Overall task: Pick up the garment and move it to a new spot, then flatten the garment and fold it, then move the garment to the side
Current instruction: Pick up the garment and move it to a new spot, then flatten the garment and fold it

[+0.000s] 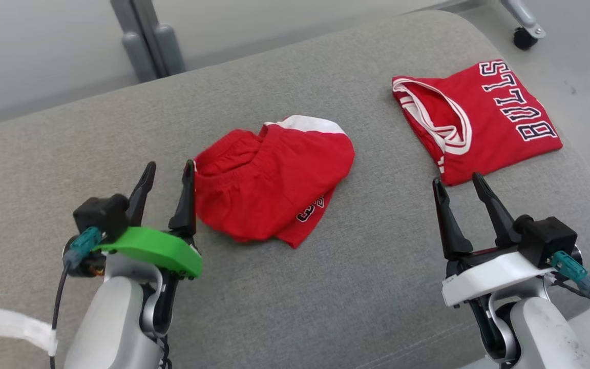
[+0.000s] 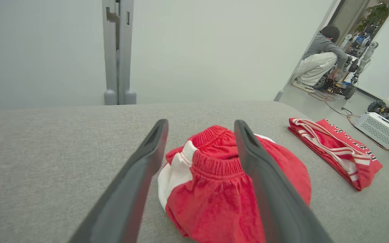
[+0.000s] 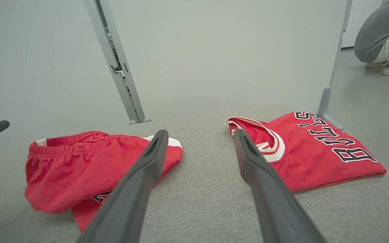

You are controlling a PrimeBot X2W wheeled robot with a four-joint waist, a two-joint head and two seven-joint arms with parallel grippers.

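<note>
Grey cushion (image 1: pixel 121 128) carries the crumpled red shorts (image 1: pixel 269 189) at its middle, left of a folded jersey (image 1: pixel 484 118); light, limp cloth, probably best pinched at the elastic waistband (image 2: pixel 214 165). Left gripper (image 1: pixel 169 164), just beside them, and right gripper (image 1: pixel 456 178) both stand wide, empty.

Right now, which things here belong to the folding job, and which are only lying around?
Job: red shorts, crumpled; left gripper and right gripper, both open.
Lying about: folded Bulls jersey; crouching person; white box.
</note>
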